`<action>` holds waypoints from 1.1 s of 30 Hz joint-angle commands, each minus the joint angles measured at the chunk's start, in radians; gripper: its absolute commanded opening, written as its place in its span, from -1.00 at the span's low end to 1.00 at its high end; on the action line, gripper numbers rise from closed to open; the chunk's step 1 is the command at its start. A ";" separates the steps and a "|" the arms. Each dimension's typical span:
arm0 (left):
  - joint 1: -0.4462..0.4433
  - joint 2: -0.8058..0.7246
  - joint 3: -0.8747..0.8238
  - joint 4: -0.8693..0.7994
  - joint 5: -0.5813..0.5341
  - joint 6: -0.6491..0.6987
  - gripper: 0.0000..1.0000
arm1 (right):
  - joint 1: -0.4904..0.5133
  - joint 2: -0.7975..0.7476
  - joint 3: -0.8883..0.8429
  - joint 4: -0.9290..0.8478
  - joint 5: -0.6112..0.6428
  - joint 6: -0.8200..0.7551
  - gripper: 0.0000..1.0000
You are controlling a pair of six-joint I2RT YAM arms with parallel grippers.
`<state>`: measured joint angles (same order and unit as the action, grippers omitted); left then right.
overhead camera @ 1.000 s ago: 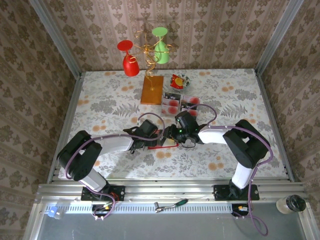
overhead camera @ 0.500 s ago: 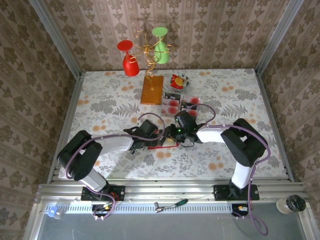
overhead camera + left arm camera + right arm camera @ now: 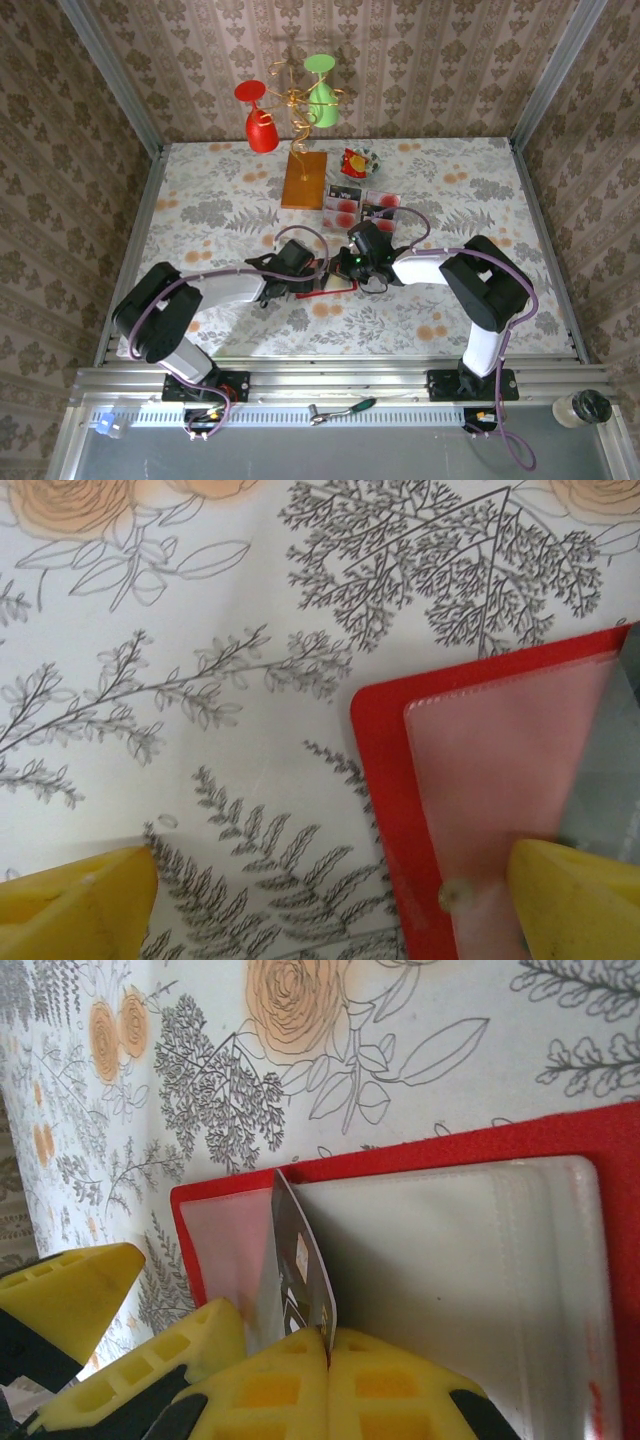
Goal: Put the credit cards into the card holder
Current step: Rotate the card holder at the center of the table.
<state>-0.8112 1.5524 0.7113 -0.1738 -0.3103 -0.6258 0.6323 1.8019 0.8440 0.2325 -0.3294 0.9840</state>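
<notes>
The red card holder (image 3: pixel 330 287) lies flat on the floral cloth between my two grippers, its clear pocket (image 3: pixel 450 1250) facing up. My right gripper (image 3: pixel 328 1345) is shut on a credit card (image 3: pixel 300 1270), which stands on edge with its far end at the mouth of the pocket. My left gripper (image 3: pixel 330 880) is open and straddles the corner of the card holder (image 3: pixel 385 780). One of its yellow fingers (image 3: pixel 580 895) presses on the pocket, the other rests on the cloth. Two more credit cards (image 3: pixel 343 206) (image 3: pixel 380 206) lie side by side further back.
An orange-brown wooden slab (image 3: pixel 303 180) with a gold wire stand holding a red and a green glass stands at the back. A crinkled red-and-yellow wrapper (image 3: pixel 356 160) lies beside it. Patterned walls close in three sides.
My right gripper's fingers have closed fully on the card, and the arm has edged slightly left toward the holder. The left arm has stayed put.
</notes>
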 commanded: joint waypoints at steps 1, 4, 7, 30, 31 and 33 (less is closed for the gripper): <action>0.000 -0.058 -0.039 -0.035 0.018 -0.049 0.83 | -0.009 -0.005 -0.020 0.004 -0.008 -0.012 -1.00; -0.001 -0.066 -0.062 -0.032 0.025 -0.076 0.84 | -0.014 -0.007 -0.020 0.005 -0.014 -0.017 -1.00; -0.005 -0.055 -0.077 -0.029 0.025 -0.093 0.84 | -0.020 -0.005 -0.019 0.005 -0.022 -0.023 -1.00; 0.082 0.059 0.022 -0.045 0.017 0.041 0.84 | -0.072 0.003 -0.023 -0.074 -0.075 -0.177 -1.00; 0.082 0.058 0.022 -0.046 0.017 0.043 0.84 | -0.072 0.008 -0.013 -0.092 -0.083 -0.195 -1.00; 0.083 0.058 0.022 -0.047 0.017 0.043 0.84 | -0.072 0.018 0.005 -0.118 -0.094 -0.221 -1.00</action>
<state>-0.7452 1.5734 0.7292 -0.1871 -0.2722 -0.6174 0.5598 1.8019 0.8253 0.2367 -0.4053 0.8455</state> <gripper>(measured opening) 0.917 0.067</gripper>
